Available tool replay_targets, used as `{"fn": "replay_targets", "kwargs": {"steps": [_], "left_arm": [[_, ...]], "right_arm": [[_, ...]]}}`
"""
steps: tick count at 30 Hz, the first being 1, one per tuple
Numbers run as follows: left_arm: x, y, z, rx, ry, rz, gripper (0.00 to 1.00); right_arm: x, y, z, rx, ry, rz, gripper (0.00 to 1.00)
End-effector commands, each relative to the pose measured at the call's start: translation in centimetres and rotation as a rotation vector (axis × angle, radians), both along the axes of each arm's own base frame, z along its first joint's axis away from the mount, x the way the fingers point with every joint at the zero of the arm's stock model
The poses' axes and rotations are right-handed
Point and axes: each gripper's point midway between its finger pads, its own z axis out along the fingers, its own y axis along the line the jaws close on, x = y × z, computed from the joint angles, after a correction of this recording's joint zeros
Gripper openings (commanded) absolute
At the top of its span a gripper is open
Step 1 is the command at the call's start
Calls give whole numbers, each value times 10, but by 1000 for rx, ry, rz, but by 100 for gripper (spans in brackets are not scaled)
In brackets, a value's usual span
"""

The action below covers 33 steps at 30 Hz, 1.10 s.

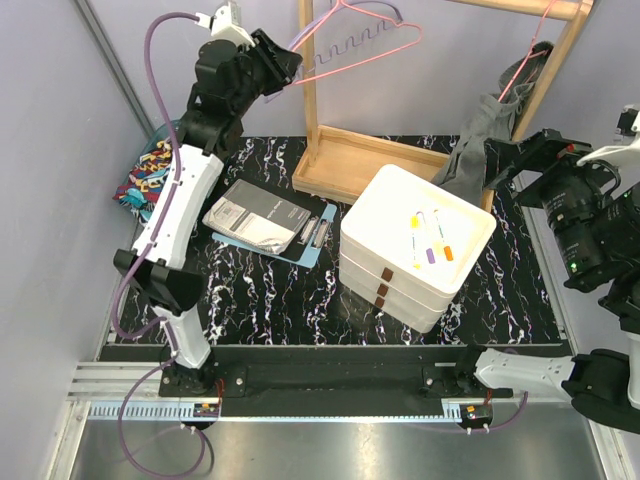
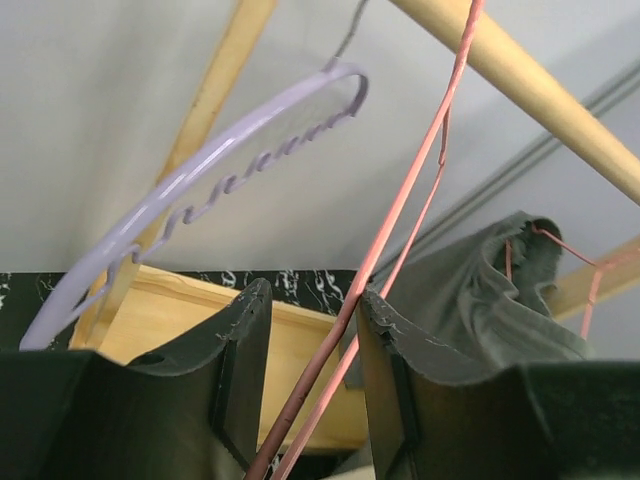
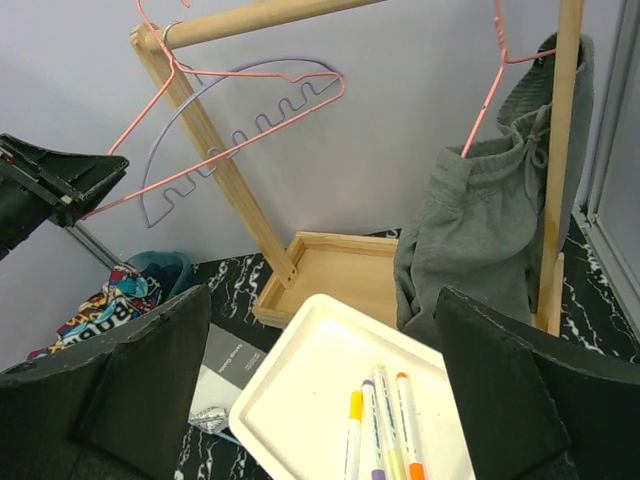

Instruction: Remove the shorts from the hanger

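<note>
The grey shorts point(image 3: 470, 230) hang from the right-hand hanger point(image 3: 485, 105): soft, light, best pinched at the waistband point(image 3: 490, 170). Right end effector point(image 3: 325, 330) gapes open; left end effector point(image 2: 313, 300), partly closed, grips an empty pink hanger point(image 2: 432, 95).

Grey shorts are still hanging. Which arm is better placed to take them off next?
Right, probably. The grey shorts hang at the rack's right end, just ahead of the right gripper's open jaws. The left gripper is at the opposite end, around an empty pink hanger.
</note>
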Motion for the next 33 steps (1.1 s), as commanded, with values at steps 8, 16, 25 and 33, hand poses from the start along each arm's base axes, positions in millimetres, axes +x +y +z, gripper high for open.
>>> {"fn": "replay_targets", "kwargs": {"steps": [8,16,25,33], "left_arm": [[40,9,-3,-6,-53,151,0],[32,10,-33,67,-1,154,2],[10,15,-25,61,13,138,52],[-37,48,-29,166,57,136,99]], "right_arm": [[2,-17,3,-35,-10,-97,100],[12,5,-3,-63,6,-47,100],[19,30,-9,-72,30,21,100],[31,53,-17,-121,64,57,100]]}}
